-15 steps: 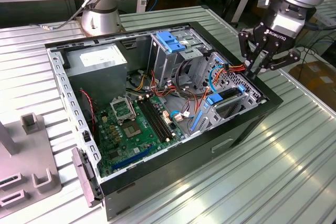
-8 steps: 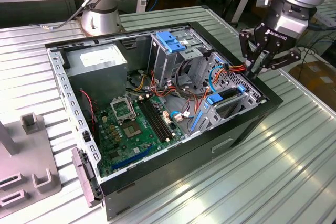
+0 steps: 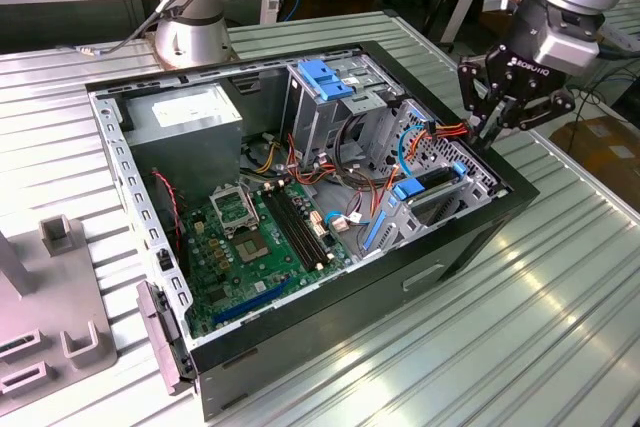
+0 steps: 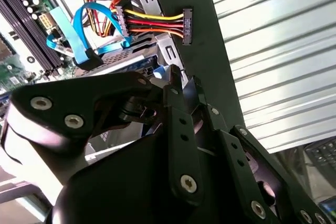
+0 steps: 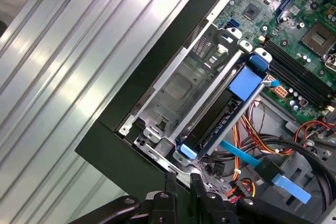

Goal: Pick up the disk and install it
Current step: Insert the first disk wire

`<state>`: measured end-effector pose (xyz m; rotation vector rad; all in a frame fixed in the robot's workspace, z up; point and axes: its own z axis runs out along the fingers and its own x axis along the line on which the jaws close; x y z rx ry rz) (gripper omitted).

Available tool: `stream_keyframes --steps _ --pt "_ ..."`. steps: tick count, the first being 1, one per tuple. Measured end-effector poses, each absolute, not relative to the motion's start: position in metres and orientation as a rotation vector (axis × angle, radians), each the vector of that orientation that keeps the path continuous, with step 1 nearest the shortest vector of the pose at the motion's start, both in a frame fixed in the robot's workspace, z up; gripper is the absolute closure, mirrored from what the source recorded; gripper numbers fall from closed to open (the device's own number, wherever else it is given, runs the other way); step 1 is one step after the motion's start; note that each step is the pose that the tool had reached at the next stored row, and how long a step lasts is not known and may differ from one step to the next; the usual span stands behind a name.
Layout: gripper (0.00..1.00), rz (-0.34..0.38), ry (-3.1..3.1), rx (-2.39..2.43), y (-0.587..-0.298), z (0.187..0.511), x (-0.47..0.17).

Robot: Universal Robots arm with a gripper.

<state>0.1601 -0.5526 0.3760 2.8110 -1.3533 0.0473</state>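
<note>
The disk (image 5: 223, 113), dark slab in blue plastic rails, sits edge-up in the metal bay at the case's (image 3: 330, 342) right end, mid-right of the exterior view. My gripper (image 3: 490, 125) hangs above it, black fingers pinched together, holding nothing.

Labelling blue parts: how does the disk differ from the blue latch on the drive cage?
The disk sits on edge, low by the case wall; the blue latch sits on top of the drive cage. The disk is dark with blue rails; the blue latch is all blue. Both are inside the case.
</note>
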Motion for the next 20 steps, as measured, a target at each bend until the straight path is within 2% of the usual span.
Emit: stream_keyframes --steps 15,17,18,20 --pt "0.75 0.05 -1.18 2.89 -0.539 0.376 0.166" --pt "0.74 0.05 -1.163 2.897 -0.538 0.376 0.166" --pt "0.67 0.05 -1.144 2.905 -0.538 0.376 0.166" --pt "0.67 0.051 -1.078 2.93 -0.537 0.376 0.167"
